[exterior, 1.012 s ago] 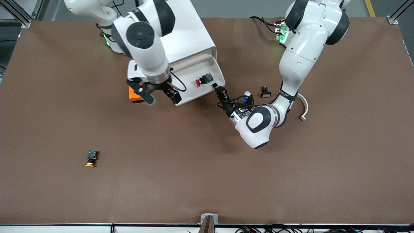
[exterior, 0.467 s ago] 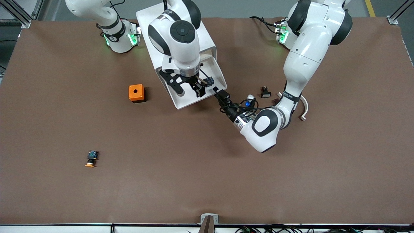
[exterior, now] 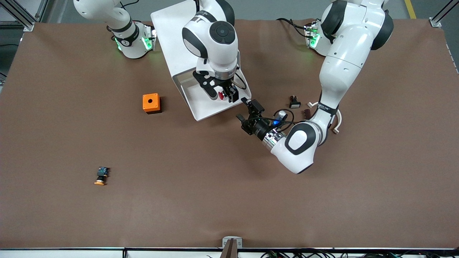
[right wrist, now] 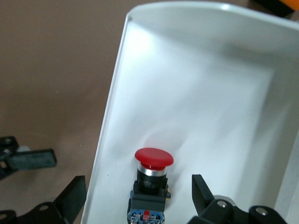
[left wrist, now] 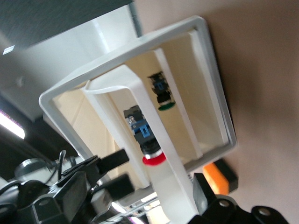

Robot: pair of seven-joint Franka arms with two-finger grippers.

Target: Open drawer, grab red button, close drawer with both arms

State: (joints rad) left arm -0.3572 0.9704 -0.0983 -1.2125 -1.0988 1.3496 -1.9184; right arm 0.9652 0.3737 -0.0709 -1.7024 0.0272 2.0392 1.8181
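Observation:
The top drawer (exterior: 199, 109) stands pulled out of the white cabinet (exterior: 168, 32). The red-capped button (exterior: 221, 95) lies in it on its side, near the corner toward the left arm's end. My right gripper (exterior: 223, 94) hangs low over the drawer, open, one finger on each side of the button (right wrist: 152, 182) without touching it. My left gripper (exterior: 248, 111) is open and empty over the table, just off the drawer's front corner. The left wrist view shows the drawer front (left wrist: 163, 154), the button (left wrist: 145, 140) and the right gripper's fingers (left wrist: 112, 161) by it.
An orange cube (exterior: 151, 103) sits beside the drawer toward the right arm's end. An orange-capped button (exterior: 102, 176) lies much nearer the front camera. A small black part (exterior: 294, 102) and a white curved piece (exterior: 337, 122) lie by the left arm. A green-capped button (left wrist: 163, 95) shows in a lower drawer.
My right gripper has swung across the drawer, from its end nearest the orange cube to over the red button. My left gripper has let go of the drawer's front corner, backed off and opened.

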